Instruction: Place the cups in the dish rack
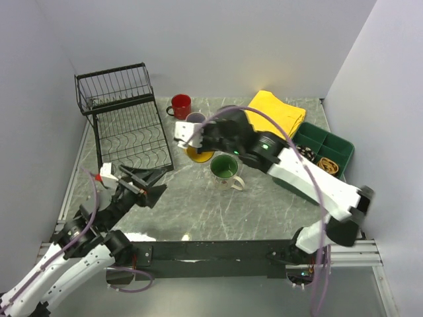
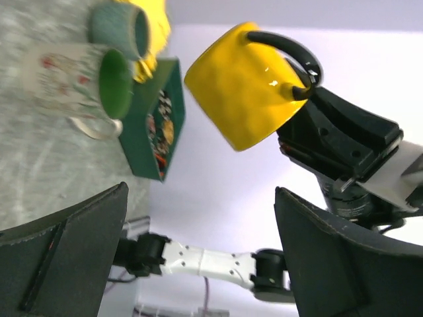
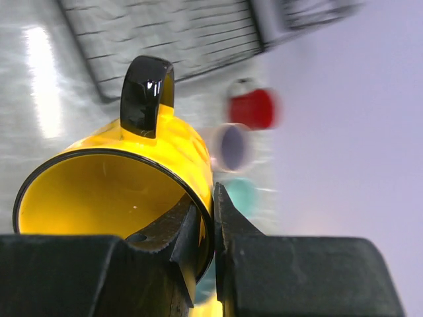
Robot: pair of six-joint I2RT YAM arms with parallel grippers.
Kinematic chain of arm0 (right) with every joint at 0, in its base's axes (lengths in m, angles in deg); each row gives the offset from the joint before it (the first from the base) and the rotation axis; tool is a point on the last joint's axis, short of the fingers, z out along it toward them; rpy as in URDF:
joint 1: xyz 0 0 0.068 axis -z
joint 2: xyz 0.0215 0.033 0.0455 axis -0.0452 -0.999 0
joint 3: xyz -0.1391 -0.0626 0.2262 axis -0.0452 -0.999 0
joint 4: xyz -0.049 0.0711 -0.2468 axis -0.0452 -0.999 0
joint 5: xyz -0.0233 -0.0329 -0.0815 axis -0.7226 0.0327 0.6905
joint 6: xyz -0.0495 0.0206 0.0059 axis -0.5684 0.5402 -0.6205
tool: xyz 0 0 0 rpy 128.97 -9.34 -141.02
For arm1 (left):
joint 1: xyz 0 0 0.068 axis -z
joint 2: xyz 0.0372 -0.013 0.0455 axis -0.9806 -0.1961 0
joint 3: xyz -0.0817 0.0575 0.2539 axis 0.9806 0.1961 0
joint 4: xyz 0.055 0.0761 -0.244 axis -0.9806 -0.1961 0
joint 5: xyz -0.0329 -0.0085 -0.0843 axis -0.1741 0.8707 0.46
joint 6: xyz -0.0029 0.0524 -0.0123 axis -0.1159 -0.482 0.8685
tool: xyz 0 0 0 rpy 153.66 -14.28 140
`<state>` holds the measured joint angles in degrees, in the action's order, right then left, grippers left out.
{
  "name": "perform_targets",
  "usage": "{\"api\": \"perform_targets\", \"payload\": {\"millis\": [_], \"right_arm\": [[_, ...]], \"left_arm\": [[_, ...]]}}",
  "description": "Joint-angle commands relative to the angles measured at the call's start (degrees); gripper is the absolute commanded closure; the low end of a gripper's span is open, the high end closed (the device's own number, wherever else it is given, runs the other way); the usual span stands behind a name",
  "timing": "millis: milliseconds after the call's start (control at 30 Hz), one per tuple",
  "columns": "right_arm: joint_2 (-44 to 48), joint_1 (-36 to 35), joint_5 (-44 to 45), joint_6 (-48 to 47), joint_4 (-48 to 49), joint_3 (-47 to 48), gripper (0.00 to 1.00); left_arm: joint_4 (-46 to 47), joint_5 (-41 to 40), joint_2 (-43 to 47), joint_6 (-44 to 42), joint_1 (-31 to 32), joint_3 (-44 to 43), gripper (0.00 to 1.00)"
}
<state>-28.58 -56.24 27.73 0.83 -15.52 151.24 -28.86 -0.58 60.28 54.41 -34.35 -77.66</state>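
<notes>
One yellow mug [image 3: 168, 142] hangs just beside the dish rack [image 1: 132, 139], its rim pinched tight in the right gripper [image 3: 213, 198] — keep it level, swing over the rack's tray, and lower gently before releasing.

Right pincer [image 3: 206, 211] tight, left pincer [image 2: 201, 198] wide

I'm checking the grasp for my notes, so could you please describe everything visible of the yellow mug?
The yellow mug looks like glossy ceramic, with a black loop handle and a thin dark rim; its inside is yellow too and looks empty. It appears lifted and tilted, mouth toward the right gripper, which pinches its wall at the rim, one finger inside, one outside. Nothing else touches it.
</notes>
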Motion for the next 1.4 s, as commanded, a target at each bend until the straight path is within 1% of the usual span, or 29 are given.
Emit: {"api": "perform_targets", "payload": {"millis": [0, 33, 67, 100, 133, 167, 200, 233, 267, 333, 400, 433, 500, 533, 600, 667, 767, 833, 967, 1133, 1267, 1367], "right_arm": [[10.5, -0.5, 9.8, -7.5, 17.0, -5.7, 1.00], [10.9, -0.5, 11.4, -7.5, 18.8, -6.2, 1.00], [11.7, -0.2, 12.7, -7.9, 23.3, -7.2, 1.00], [14.0, -0.1, 13.6, -9.6, 25.6, -8.9, 1.00], [15.6, -0.2, 13.7, -14.1, 28.7, -13.9, 1.00], [17.3, -0.3, 13.6, -16.2, 34.9, -16.5, 1.00], [20.5, -0.4, 12.9, -17.9, 37.4, -19.0, 1.00], [22.1, -0.5, 10.9, -21.7, 39.5, -23.5, 1.00], [23.6, -0.8, 10.0, -23.7, 43.5, -26.0, 1.00], [28.1, -0.8, 6.0, -28.8, 46.6, -32.3, 1.00], [31.9, -0.8, 3.5, -31.4, 50.3, -35.9, 1.00], [33.2, -0.9, 2.1, -33.5, 51.2, -38.9, 1.00], [35.9, -1.0, -2.0, -35.9, 54.7, -41.7, 1.00], [36.7, -0.9, -3.1, -38.7, 56.7, -44.7, 1.00], [37.4, -1.0, -5.8, -42.5, 61.9, -47.2, 1.00], [37.2, -1.2, -6.6, -44.3, 66.6, -49.5, 1.00], [36.6, -1.4, -8.4, -46.6, 71.3, -51.4, 1.00], [36.5, -1.5, -9.6, -47.8, 72.7, -52.6, 1.00], [37.1, -2.2, -13.1, -49.5, 75.9, -54.7, 1.00], [37.5, -2.6, -16.5, -50.0, 76.4, -56.1, 1.00], [37.3, -2.7, -17.8, -50.4, 77.3, -56.7, 1.00], [37.4, -2.7, -19.0, -51.0, 78.0, -57.2, 1.00]], "left_arm": [[13.7, 10.1, -6.7, -4.7, 0.1, -5.6, 0.03], [15.9, 11.5, -8.1, -6.1, 0.0, -6.4, 0.04], [16.8, 13.1, -10.6, -6.7, 0.0, -7.9, 0.04], [17.7, 15.9, -11.8, -7.2, 0.1, -8.6, 0.04], [19.7, 17.4, -12.8, -7.4, 0.1, -9.2, 0.04], [21.0, 18.6, -14.5, -7.4, 0.0, -9.9, 0.04], [22.6, 19.8, -15.3, -7.3, 0.0, -10.1, 0.04], [23.9, 22.2, -16.0, -7.3, 0.0, -10.4, 0.04], [25.5, 23.1, -17.6, -7.5, 0.0, -11.4, 0.04], [25.6, 26.4, -19.5, -9.3, 0.0, -12.9, 0.04], [25.1, 28.1, -21.6, -10.8, -0.1, -15.1, 0.04], [25.1, 28.7, -22.1, -11.4, -0.1, -15.5, 0.04], [25.2, 30.8, -23.3, -11.8, -0.2, -15.6, 0.03], [25.1, 31.8, -23.9, -12.4, -0.3, -16.0, 0.03], [24.8, 35.3, -26.3, -12.9, -0.4, -16.2, 0.02], [24.5, 37.4, -28.4, -13.5, -0.4, -17.0, 0.01], [22.5, 36.7, -29.1, -14.9, -0.6, -18.3, 0.01], [21.1, 35.9, -29.0, -15.8, -1.3, -18.8, 0.02], [23.3, 37.7, -29.1, -15.3, -2.5, -17.8, 0.06], [25.5, 43.1, -30.5, -16.1, -3.9, -17.1, 0.11], [25.2, 45.8, -31.2, -17.9, -5.0, -17.5, 0.16], [26.2, 48.3, -31.4, -18.2, -6.2, -16.7, 0.26]]}}
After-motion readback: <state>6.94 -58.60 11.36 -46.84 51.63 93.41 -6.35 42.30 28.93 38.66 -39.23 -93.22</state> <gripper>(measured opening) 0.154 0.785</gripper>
